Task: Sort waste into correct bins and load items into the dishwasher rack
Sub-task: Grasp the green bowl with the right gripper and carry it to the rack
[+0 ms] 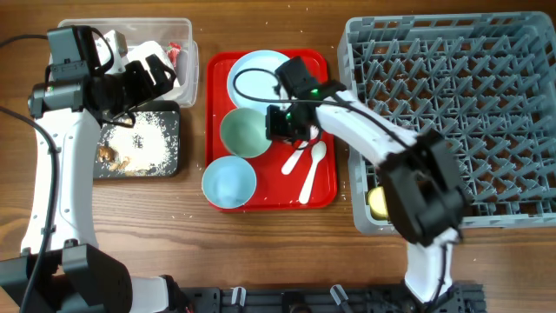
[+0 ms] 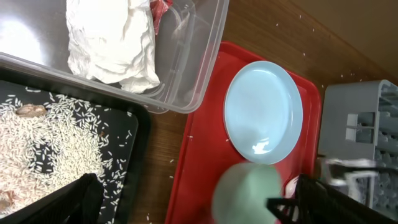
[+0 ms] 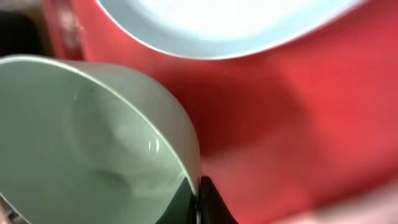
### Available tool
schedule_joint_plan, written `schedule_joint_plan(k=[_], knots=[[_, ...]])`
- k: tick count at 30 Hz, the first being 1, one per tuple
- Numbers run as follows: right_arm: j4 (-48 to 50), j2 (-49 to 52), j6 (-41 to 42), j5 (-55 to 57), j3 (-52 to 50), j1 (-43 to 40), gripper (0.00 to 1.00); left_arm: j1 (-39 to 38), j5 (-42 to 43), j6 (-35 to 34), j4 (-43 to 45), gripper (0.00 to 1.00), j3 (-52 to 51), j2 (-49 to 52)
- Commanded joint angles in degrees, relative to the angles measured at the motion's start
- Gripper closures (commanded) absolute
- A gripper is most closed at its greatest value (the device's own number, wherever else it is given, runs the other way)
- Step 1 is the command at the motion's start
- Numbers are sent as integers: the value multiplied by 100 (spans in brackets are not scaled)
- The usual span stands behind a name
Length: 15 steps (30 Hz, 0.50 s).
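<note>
Both fingers of my right pincer (image 1: 280, 122) close on the green bowl (image 1: 243, 132) rim, grip unclear; left pincer (image 1: 161, 76) wide, empty.

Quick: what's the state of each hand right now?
Left hand: open, empty.
Right hand: at the mint-green bowl rim; grip cannot be told.

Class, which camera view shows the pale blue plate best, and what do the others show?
The left wrist view: nearly the whole plate shows on the red tray. Overhead, the right arm covers part of it. The right wrist view catches only a blurred rim section.
</note>
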Motion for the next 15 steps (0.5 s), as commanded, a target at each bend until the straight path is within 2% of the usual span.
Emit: schedule_joint_plan(k=[1, 4, 6, 8, 10, 13, 15], knots=[[-345, -1779, -116, 1585, 96, -586, 96, 31, -31, 31, 2, 0, 37, 44], [-782, -3023, -120, 4266, 96, -1134, 96, 31, -31, 31, 2, 0, 37, 44], [-850, -3261, -144, 5899, 96, -1187, 96, 31, -31, 31, 2, 0, 37, 44], [-737, -3047, -483, 7495, 94, -1187, 96, 31, -31, 31, 2, 0, 37, 44], [-439, -2618, -968, 8164, 94, -1187, 96, 31, -31, 31, 2, 0, 37, 44], [439, -1792, -2184, 9103, 94, -1187, 96, 31, -31, 31, 2, 0, 37, 44], [1344, -1193, -3263, 9324, 94, -1187, 96, 31, -31, 31, 2, 0, 37, 44]])
